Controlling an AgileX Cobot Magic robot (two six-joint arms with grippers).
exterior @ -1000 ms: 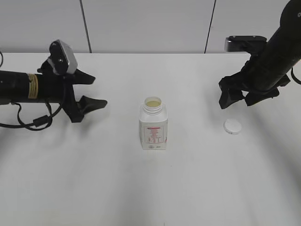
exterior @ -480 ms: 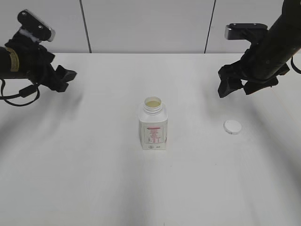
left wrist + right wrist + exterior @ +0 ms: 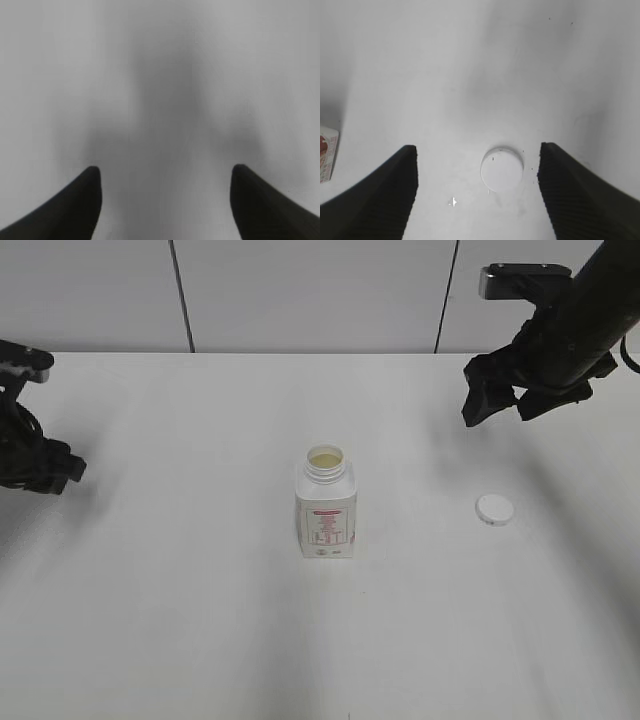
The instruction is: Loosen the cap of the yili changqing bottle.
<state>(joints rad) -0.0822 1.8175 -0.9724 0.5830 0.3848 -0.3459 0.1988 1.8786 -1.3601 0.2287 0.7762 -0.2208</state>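
Exterior view: yili changqing bottle point(image 3: 326, 505) upright in the middle of the table point(image 3: 200, 620), neck bare and open at the top. Cap point(image 3: 494, 508) flat on the table, well to the right of the bottle. Job looks done. Right gripper point(image 3: 502, 396) high above the cap, fingers spread, empty. Left gripper point(image 3: 165, 200) at the far left, fingers spread too, empty. Best to pull back gently, stay clear of the bottle, and spill nothing.
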